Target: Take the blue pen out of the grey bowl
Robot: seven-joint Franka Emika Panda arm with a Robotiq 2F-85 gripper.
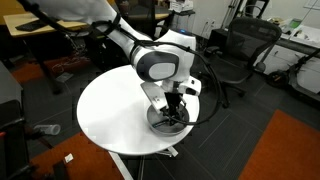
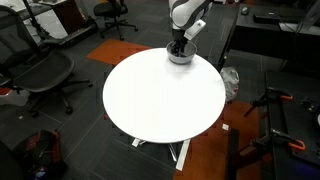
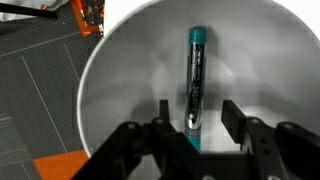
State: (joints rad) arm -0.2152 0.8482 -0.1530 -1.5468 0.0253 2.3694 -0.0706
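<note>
The grey bowl [image 3: 120, 90] fills the wrist view; it also shows at the table's edge in both exterior views [image 1: 156, 124] [image 2: 181, 58]. The blue pen [image 3: 195, 75] lies inside it, teal at both ends with a dark, shiny middle, pointing away from the camera. My gripper [image 3: 196, 112] is open and lowered into the bowl, its two black fingers standing either side of the pen's near end and closing on it. In both exterior views the gripper [image 1: 173, 113] [image 2: 179, 47] hangs straight down over the bowl and hides the pen.
The bowl sits near the edge of a round white table [image 1: 110, 110] [image 2: 160, 100]. Office chairs [image 1: 240, 50] [image 2: 40, 75], desks and cables stand around it on dark carpet with orange patches [image 3: 85, 15].
</note>
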